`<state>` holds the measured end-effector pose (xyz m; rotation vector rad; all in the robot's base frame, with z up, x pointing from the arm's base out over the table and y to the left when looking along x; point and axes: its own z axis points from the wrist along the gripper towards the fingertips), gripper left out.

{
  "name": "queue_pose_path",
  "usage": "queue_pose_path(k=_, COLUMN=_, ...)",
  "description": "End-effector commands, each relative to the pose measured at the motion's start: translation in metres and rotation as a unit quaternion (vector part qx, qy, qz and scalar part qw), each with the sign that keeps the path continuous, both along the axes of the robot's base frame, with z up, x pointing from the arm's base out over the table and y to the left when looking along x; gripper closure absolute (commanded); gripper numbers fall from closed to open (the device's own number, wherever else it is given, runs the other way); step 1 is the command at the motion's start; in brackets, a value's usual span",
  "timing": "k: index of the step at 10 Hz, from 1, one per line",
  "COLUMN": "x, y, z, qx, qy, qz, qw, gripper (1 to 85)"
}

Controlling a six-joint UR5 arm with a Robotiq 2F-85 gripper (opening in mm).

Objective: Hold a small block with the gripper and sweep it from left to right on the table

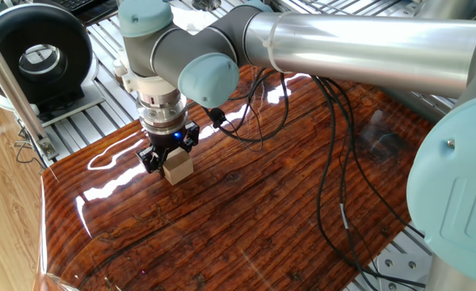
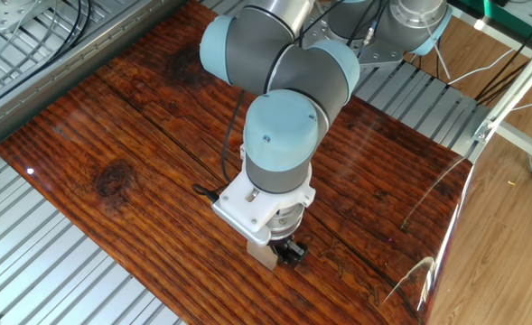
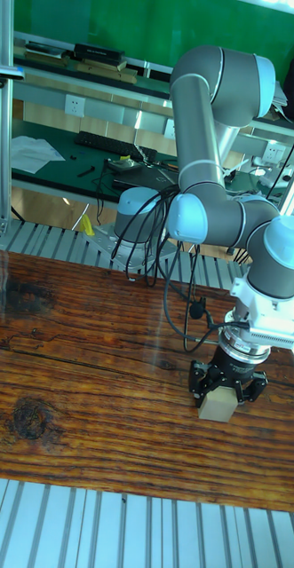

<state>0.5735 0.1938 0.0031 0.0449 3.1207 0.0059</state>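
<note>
Pale beige small block clamped between prongs of black end effector, resting on glossy reddish-brown tabletop, near its edge beside ribbed aluminium slats.

We see a green wall behind a cluttered shelf, ribbed aluminium slats, and wooden floor.

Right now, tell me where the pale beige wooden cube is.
The pale beige wooden cube sits between the black two-finger gripper's prongs on the glossy reddish-brown table. In the tall fixed view it lies near the table's right end.
</note>
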Motion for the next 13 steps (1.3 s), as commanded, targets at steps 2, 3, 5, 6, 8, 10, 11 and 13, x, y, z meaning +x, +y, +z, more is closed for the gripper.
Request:
queue_pose_path(k=2, x=-0.0002, y=0.0009, z=0.0027, qx=0.006, qy=0.002, qz=-0.004, qw=1.0, gripper=84.7)
queue_pose_path(k=3, x=0.0, y=0.0011, z=0.0018, qx=0.005, qy=0.002, qz=-0.004, qw=1.0, gripper=84.7)
queue_pose_path(k=5, x=0.0, y=0.0012, z=0.0016, qx=0.005, qy=0.002, qz=-0.004, qw=1.0, gripper=84.7)
queue_pose_path(k=6, x=0.0, y=0.0012, z=0.0016, qx=0.005, qy=0.002, qz=-0.004, qw=1.0, gripper=84.7)
queue_pose_path(k=8, x=0.0007, y=0.0014, z=0.0007, qx=0.005, qy=0.001, qz=-0.004, qw=1.0, gripper=84.7)
queue_pose_path(k=10, x=0.0011, y=0.0012, z=-0.0004, qx=0.004, qy=0.001, qz=-0.004, qw=1.0, gripper=84.7)
queue_pose_path(k=11, x=0.0011, y=0.0013, z=-0.0006, qx=0.004, qy=0.001, qz=-0.004, qw=1.0, gripper=84.7)
queue_pose_path(k=13, x=0.0009, y=0.003, z=0.0017, qx=0.003, qy=0.0, qz=-0.005, qw=1.0, gripper=84.7)
